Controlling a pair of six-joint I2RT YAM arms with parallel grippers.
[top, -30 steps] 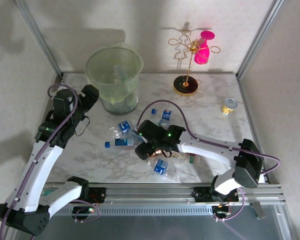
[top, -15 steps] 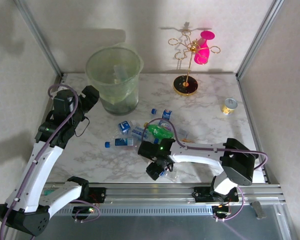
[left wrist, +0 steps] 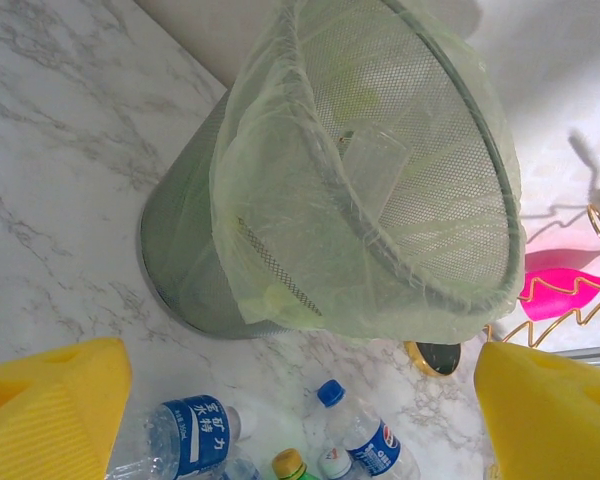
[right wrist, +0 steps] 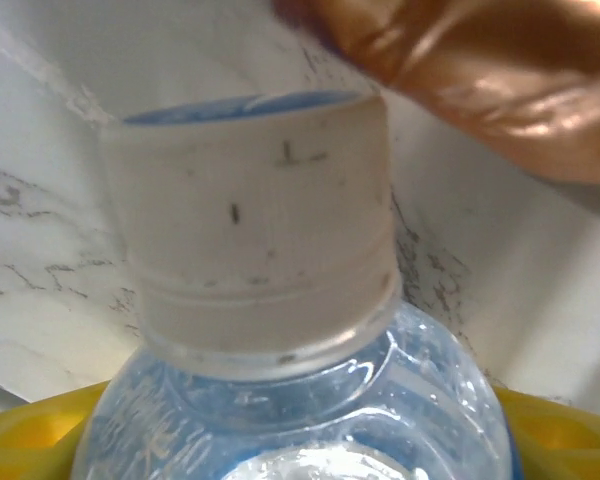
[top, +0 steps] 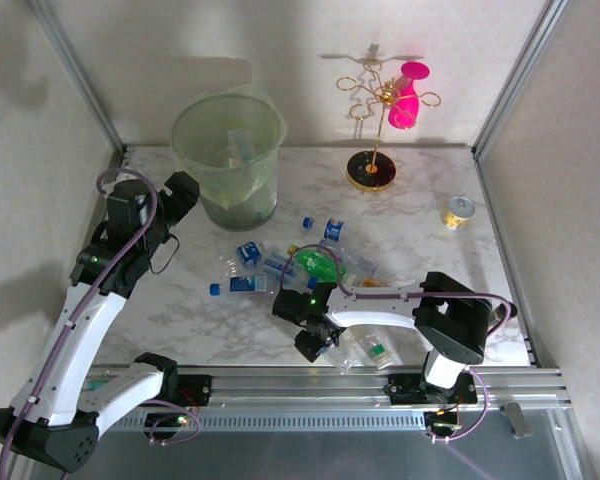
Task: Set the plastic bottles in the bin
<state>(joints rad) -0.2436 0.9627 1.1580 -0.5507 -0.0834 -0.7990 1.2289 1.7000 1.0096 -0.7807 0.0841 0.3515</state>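
Right gripper [top: 315, 345] moved nearward, straddling a bottle [right wrist: 265, 290].

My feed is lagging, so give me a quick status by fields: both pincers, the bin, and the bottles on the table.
left pincer: open, empty, facing the bin
right pincer: low near the front of the table, a white-capped bottle between its fingers; grip not confirmed
bin: upright, back left, lined
loose bottles: several lying in a cluster mid-table, green one among them
not for the bin: can, pink cup
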